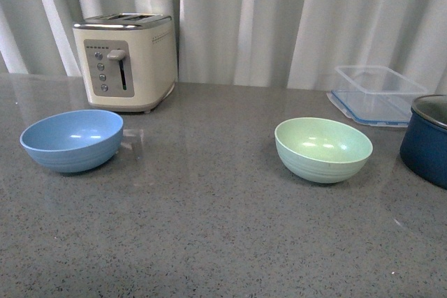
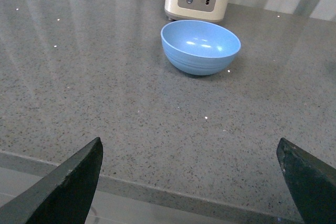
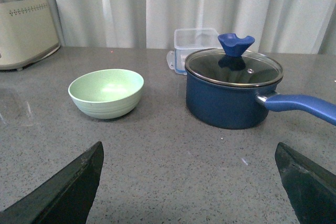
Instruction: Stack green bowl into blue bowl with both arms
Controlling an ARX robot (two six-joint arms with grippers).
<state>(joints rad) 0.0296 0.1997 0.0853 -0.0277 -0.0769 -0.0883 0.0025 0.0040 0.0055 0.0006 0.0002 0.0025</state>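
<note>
The green bowl [image 1: 323,149] stands upright and empty on the grey counter, right of centre; it also shows in the right wrist view [image 3: 106,93]. The blue bowl [image 1: 72,139] stands upright and empty at the left, just in front of the toaster, and the left wrist view shows it too [image 2: 200,46]. Neither arm appears in the front view. My left gripper [image 2: 189,182] is open over the counter's near edge, well short of the blue bowl. My right gripper [image 3: 189,182] is open above bare counter, apart from the green bowl.
A cream toaster [image 1: 126,60] stands behind the blue bowl. A dark blue lidded pot [image 3: 234,87] with a long handle [image 3: 302,106] sits right of the green bowl. A clear plastic container [image 1: 375,93] stands behind the pot. White curtains hang at the back.
</note>
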